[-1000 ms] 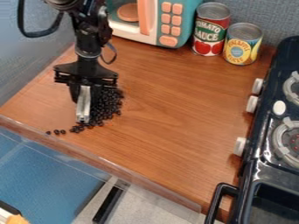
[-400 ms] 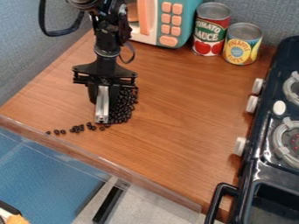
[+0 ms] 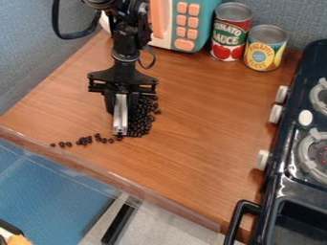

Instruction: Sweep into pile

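Brown wood-grain tabletop [image 3: 198, 115]: black beans [image 3: 142, 118] heaped left of centre, some strung out left. Back: teal toy microwave [image 3: 202, 28], red-labelled can [image 3: 229, 36], yellow-labelled can [image 3: 263, 51]. Right: black toy stove [image 3: 285, 167].

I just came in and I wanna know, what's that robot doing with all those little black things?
The robot's gripper is holding a silvery tool upright over the wooden counter, to sweep the little black things into a pile. Most are bunched together in a heap right beside the tool. A few stragglers lie in an uneven trail near the counter's front edge, so the sweeping isn't finished.
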Action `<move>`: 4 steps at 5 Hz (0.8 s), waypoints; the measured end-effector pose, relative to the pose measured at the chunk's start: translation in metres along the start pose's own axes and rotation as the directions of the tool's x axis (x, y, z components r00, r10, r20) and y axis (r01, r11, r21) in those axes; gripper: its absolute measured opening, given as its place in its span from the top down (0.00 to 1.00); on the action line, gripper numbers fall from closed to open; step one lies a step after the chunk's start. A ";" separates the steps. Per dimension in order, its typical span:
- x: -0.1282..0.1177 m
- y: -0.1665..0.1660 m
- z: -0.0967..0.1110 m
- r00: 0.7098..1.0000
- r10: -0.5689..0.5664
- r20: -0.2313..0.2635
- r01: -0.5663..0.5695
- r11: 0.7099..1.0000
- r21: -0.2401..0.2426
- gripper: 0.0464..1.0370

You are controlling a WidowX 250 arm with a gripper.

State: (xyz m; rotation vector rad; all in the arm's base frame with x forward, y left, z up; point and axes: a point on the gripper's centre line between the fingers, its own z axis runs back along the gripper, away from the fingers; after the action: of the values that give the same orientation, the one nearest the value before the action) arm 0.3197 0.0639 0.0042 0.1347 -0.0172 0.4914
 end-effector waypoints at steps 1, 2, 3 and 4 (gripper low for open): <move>0.000 0.010 0.001 1.000 -0.002 -0.031 0.001 1.000 -0.028 0.66; -0.003 0.029 0.006 0.997 -0.012 -0.076 0.008 0.999 -0.048 0.66; -0.002 0.053 0.010 0.996 0.013 -0.092 -0.019 0.998 -0.059 0.66; 0.000 0.068 0.014 0.996 0.005 -0.089 -0.012 0.997 -0.080 0.66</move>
State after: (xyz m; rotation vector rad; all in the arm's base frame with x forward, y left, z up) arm 0.2880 0.1219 0.0264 0.0336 0.0491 0.5043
